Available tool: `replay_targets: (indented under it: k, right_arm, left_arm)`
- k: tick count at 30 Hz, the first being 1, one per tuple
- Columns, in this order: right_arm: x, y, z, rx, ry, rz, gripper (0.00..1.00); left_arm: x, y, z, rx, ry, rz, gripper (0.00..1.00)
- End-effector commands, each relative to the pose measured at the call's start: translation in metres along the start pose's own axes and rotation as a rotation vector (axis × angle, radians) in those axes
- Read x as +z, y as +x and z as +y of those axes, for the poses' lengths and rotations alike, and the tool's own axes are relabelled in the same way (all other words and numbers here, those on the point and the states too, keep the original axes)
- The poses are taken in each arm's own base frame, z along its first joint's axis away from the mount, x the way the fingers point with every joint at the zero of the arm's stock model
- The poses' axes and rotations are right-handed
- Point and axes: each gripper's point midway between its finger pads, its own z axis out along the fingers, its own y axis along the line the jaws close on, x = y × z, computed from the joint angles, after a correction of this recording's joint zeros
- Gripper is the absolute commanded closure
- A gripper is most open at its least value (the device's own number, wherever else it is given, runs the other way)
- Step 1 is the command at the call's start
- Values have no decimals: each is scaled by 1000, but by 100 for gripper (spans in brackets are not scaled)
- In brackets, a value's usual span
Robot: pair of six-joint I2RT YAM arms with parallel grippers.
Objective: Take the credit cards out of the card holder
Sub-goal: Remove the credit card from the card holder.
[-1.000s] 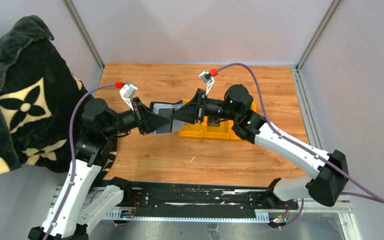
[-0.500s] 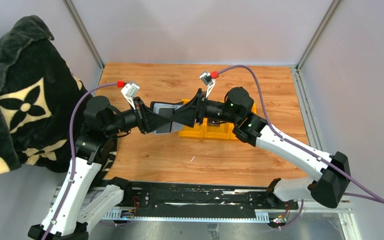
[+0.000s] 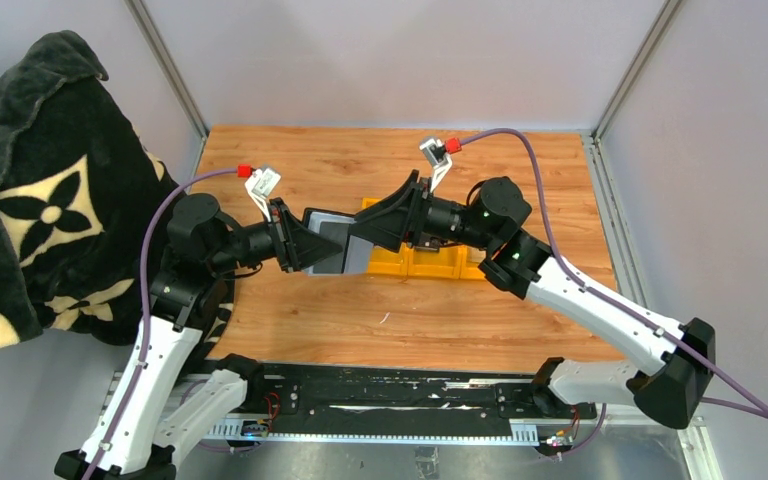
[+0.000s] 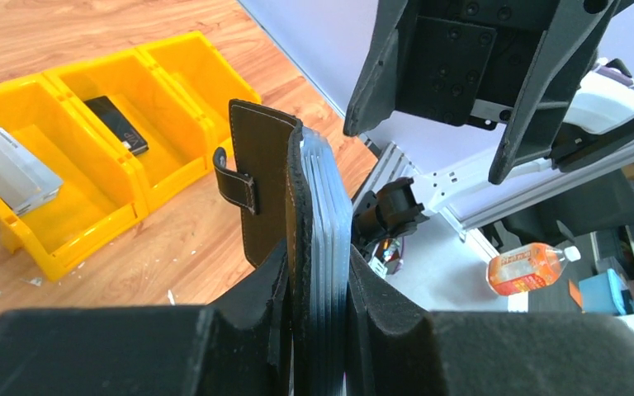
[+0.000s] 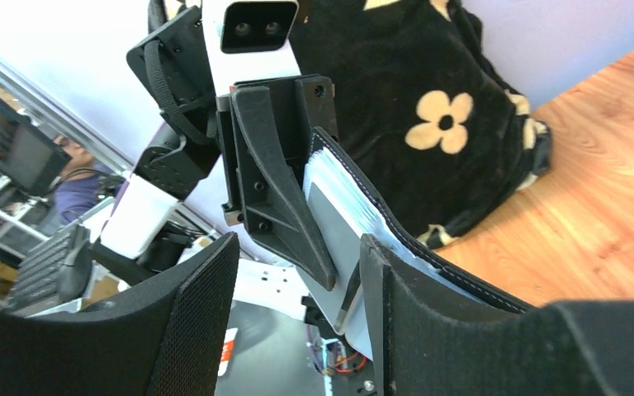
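My left gripper [image 3: 312, 245] is shut on the black card holder [image 3: 326, 219] and holds it on edge above the table. In the left wrist view the card holder [image 4: 265, 177], with its strap tab [image 4: 235, 177], and its clear plastic sleeves sit pinched between the left gripper's [image 4: 318, 268] pads. My right gripper [image 3: 368, 232] is open, facing the left one. In the right wrist view the card holder [image 5: 396, 227] and the sleeves [image 5: 340, 206] reach between the right gripper's [image 5: 297, 243] open fingers, close to the right-hand finger [image 5: 396, 313].
Yellow bins [image 3: 430, 264] stand behind the grippers; in the left wrist view one bin [image 4: 157, 177] holds a black card [image 4: 115, 124] and another holds silvery cards [image 4: 8, 169]. A black flowered blanket [image 3: 50, 190] hangs at the left.
My right arm has drawn back to the right, so its gripper now overlaps the left gripper less. The left gripper still holds the card holder in about the same place.
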Motion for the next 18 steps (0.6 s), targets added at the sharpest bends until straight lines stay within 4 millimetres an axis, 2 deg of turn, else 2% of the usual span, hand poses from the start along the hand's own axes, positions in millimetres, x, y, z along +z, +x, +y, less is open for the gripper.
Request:
replay_targets:
  k: [1, 6, 11, 18]
  right_arm:
    - [9, 6, 11, 106, -108, -12, 41]
    - [13, 18, -2, 137, -71, 21, 42]
    - [7, 23, -8, 118, -31, 30, 51]
    - [-5, 30, -9, 115, -10, 27, 51]
  left_arm:
    - [-4, -17, -19, 44, 48, -46, 100]
    - [-6, -20, -26, 50, 64, -52, 100]
    - [-7, -24, -34, 51, 92, -61, 100]
    - [-8, -31, -45, 39, 131, -75, 100]
